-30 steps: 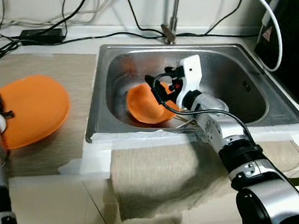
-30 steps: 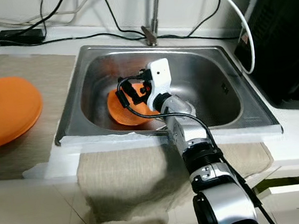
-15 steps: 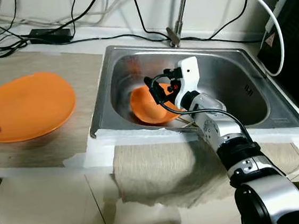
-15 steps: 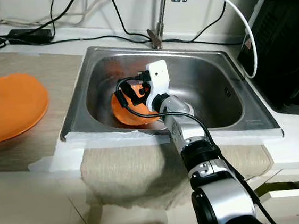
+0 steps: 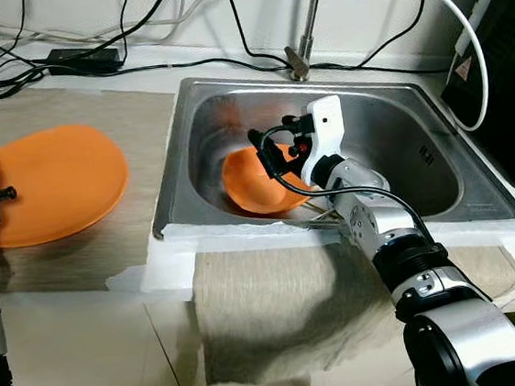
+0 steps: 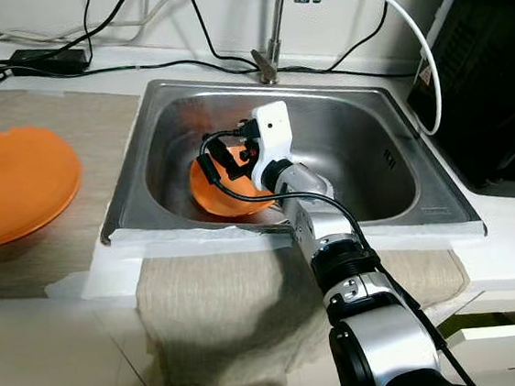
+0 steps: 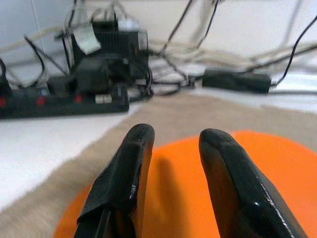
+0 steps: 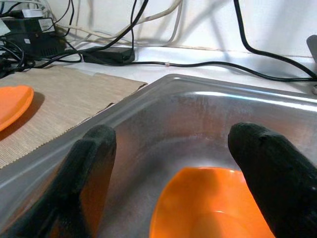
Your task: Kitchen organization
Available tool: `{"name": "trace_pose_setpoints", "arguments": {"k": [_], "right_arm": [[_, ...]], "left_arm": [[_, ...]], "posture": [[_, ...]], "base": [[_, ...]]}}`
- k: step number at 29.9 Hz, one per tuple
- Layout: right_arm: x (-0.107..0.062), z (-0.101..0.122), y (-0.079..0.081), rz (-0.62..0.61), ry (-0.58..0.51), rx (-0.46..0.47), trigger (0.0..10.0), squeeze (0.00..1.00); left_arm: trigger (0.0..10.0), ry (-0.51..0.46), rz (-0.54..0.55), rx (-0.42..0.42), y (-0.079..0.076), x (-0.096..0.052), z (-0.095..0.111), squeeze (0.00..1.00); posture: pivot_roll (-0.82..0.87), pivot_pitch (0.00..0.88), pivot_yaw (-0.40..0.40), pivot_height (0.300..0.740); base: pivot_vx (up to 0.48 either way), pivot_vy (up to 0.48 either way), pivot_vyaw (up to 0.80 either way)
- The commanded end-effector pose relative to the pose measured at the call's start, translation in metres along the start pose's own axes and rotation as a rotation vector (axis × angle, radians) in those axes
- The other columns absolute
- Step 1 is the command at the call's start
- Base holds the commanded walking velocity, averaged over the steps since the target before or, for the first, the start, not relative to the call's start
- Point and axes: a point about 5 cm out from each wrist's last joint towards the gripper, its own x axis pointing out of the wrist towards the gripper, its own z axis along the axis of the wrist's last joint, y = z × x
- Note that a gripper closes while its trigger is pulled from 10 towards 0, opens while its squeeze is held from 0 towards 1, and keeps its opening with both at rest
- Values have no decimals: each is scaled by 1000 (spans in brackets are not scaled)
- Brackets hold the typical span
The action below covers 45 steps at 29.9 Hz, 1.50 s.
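— Right gripper (image 8: 173,163): where, and in what state?
— Inside the steel sink (image 5: 398,123), black fingers spread wide above an orange bowl (image 5: 255,182), gripping nothing.
— The bowl's look?
— Glossy, plain orange, tilted against the basin's near-left wall.
— And the left gripper (image 7: 171,144)?
— Fingers slightly parted over an orange plate (image 5: 58,182), which lies flat on the tan mat (image 5: 129,114) left of the sink.
— Any readable writing?
— None legible; a small warning-triangle sticker (image 5: 461,65) marks the black appliance at right, its text too small.

Orange bowl (image 5: 254,180) tilted in steel sink (image 5: 419,153); orange plate (image 5: 54,182) flat on counter mat (image 5: 130,123).
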Motion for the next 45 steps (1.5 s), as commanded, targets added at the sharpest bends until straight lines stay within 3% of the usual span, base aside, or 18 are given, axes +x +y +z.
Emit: {"name": "trace_pose_setpoints", "arguments": {"k": [1,8,11,17,24,27,36,39,41,43,45], "right_arm": [[-3,3,-7,-27,-17,0,10000,0],[-3,8,-12,-44,-30,-3,10000,0],[-4,13,-17,-55,-38,-4,10000,0],[-5,29,-29,-78,-65,13,10000,0],[1,46,-34,-73,-94,91,10000,0],[11,53,-24,-11,-96,183,10000,0],[32,46,9,109,-46,297,10000,0],[44,40,33,175,-1,380,10000,0],[46,39,39,189,11,388,10000,0],[54,34,59,238,47,403,10000,0],[55,33,63,248,52,406,10000,0]], "left_arm": [[10000,88,-9,-7,-6,-1,-17,0],[10000,170,11,-6,-9,1,-32,0],[10000,225,49,9,-3,1,-43,0],[10000,343,125,-44,12,-10,-80,0],[10000,392,133,-66,12,-21,-105,0],[10000,387,125,-67,9,-20,-104,0],[10000,353,103,-73,0,-16,-101,0],[10000,334,83,-87,-9,-15,-97,0],[10000,331,76,-90,-11,-15,-97,0],[10000,320,56,-102,-20,-16,-95,0],[10000,318,52,-104,-22,-16,-95,0]], "posture": [[226,0,-107,740],[210,0,-97,740],[200,0,-95,740],[181,0,-97,740],[179,0,-103,740],[180,0,-104,740],[191,0,-117,740],[200,0,-126,740],[205,0,-130,740],[215,0,-140,740],[217,0,-142,740]], "base": [[0,0,0],[0,0,0],[0,0,0],[0,0,0],[0,0,0],[0,0,0],[0,0,0],[0,0,0],[0,0,0],[0,0,0],[0,0,0]]}}
